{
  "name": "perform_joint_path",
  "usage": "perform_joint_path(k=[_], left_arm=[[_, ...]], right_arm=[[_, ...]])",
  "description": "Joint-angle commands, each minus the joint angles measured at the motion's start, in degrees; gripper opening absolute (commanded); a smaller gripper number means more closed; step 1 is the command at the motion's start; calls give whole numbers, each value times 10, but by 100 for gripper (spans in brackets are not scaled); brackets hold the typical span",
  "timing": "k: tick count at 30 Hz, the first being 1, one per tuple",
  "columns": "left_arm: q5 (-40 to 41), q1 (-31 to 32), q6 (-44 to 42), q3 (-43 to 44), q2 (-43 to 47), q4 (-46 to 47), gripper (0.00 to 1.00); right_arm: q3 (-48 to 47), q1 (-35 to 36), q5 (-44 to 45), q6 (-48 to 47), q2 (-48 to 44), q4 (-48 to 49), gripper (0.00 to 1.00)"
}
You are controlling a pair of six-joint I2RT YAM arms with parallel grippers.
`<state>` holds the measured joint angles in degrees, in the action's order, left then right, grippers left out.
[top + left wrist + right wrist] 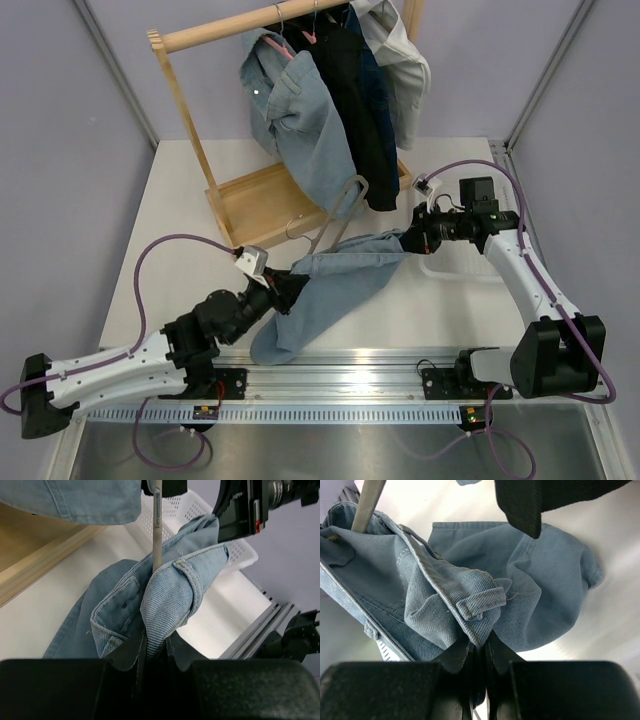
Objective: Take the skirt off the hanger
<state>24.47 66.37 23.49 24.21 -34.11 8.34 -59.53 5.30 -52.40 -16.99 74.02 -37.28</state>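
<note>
A light blue denim skirt [335, 280] is stretched low over the table between my two grippers. My left gripper [290, 290] is shut on one end of its waistband [167, 605]. My right gripper [412, 240] is shut on the other end, by a belt loop [477, 607]. A grey metal hanger [340, 212] stands tilted just behind the skirt, its bar still running into the waistband in the left wrist view [156, 535] and the right wrist view [367, 502].
A wooden clothes rack [245, 200] stands behind, with a denim shirt [295, 120], dark garments [355, 110] and a pale one hanging from its rail. A white mesh basket [455, 265] lies under my right arm. Grey walls close in both sides.
</note>
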Motion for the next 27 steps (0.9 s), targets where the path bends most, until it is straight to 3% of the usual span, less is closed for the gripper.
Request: perform_joint_path(k=[1,3,7,11,14,15,18,22,25,27], left_arm=[[58,-28,34,0,-3,177,0],[39,-35,35,5,-32,189,0],[-13,-45,17,22,-74,185,0],[-106,-46,-55,44,-101,136,0],[-139,-49,-96,71,-115,71,0],[-160,-49,-107,77,-118,56,0],[-182,-50,-154,103,-119,-13,0],[-228,-73,-252,137,-129,-106,0],[-294,-81,-307,146,-133,-126,0],[-322,-81,-364,151,-133,-133,0]], right_arm=[[-1,-12,71,-44,-1,11,4],[-6,-11,73,-47,0,5,5],[-23,-11,79,-85,-15,-16,18],[-68,-11,66,-195,-38,-119,48],[-122,-11,62,-289,-50,-202,62],[-135,-12,55,-311,-52,-220,73],[-185,-11,28,-443,-67,-322,83],[-226,-12,13,-694,-70,-499,93],[-245,-12,19,-810,-61,-560,95],[-243,-11,12,-827,-58,-566,96]])
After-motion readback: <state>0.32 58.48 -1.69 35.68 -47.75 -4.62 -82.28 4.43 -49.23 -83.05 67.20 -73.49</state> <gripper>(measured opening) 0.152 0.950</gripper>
